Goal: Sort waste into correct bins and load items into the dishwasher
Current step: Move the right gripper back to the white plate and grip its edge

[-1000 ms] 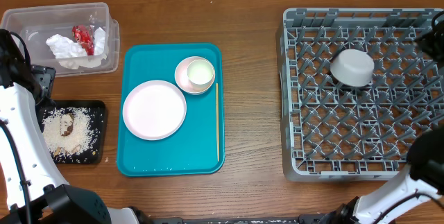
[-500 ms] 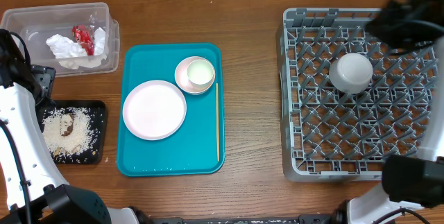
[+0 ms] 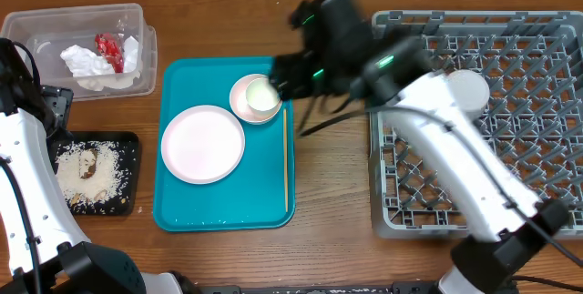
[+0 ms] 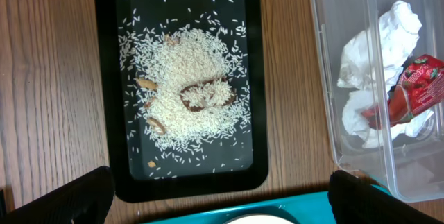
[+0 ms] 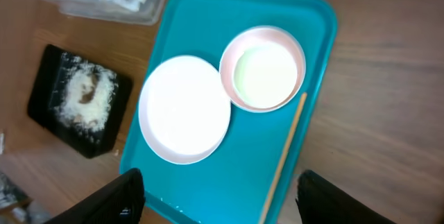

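The right gripper [image 5: 220,182] hangs spread and empty above the teal tray [image 5: 305,16]. Closest under it is a small bowl [image 5: 263,71] nested in a pink dish, with the plate [image 5: 184,109] just beside. The bowl looks next: pinch one rim wall, clear of the plate and the thin stick [image 5: 284,148].

The left gripper [image 4: 218,189], wide and empty, hovers over the black tray [image 4: 104,78] of rice [image 4: 187,71], beside the clear tub [image 4: 322,78] holding napkins [image 4: 388,37] and wrapper [image 4: 413,89].

Only the overhead shows the rack [image 3: 474,176], one upturned bowl [image 3: 474,89] inside; there the right fingers blur.
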`<state>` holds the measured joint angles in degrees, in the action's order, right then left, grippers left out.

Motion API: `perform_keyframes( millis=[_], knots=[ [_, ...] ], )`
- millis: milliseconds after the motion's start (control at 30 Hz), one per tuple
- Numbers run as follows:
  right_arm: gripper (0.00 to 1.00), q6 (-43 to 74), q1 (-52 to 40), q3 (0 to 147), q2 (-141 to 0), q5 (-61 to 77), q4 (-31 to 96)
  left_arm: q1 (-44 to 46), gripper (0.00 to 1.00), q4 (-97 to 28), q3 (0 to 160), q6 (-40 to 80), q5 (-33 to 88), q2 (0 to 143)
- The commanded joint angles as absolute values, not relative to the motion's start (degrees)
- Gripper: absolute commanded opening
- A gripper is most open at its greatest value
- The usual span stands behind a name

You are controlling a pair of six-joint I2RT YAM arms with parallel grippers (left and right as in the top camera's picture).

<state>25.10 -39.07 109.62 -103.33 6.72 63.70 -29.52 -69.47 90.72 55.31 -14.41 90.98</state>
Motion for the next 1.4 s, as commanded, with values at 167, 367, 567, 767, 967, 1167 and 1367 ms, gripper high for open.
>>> perform_keyframes(
  millis=[167,367,567,767,967,1167,1367],
  knots=[
    [0.79,48.5,-49.5,90.1,-106.6,-4.0,43.1,-29.6,1.00,-69.6,90.8,54.4,-15.4,91.1],
    [0.73,52.6,-52.0,83.3,-111.4,-3.9,32.0,-29.6,1.00,-69.6,90.8,54.4,-15.4,91.1],
    [0.73,52.3,-52.0,83.3,-116.6,0.0,27.4,-29.6,1.00,-69.6,90.8,54.4,-15.4,91.1],
    [0.69,52.4,-52.1,83.3,-119.6,0.5,27.3,-29.6,1.00,-69.6,90.8,54.4,-15.4,91.1],
    [0.59,52.5,-53.7,83.3,-120.0,-1.7,27.3,-29.6,1.00,-69.6,90.8,54.4,-15.4,91.1],
    [0.53,52.5,-56.4,83.3,-120.6,-5.2,27.3,-29.6,1.00,-69.6,90.8,54.4,-15.4,91.1],
    [0.48,52.6,-56.9,83.3,-122.0,-5.3,27.9,-29.6,1.00,-69.6,90.8,54.4,-15.4,91.1]
  ],
)
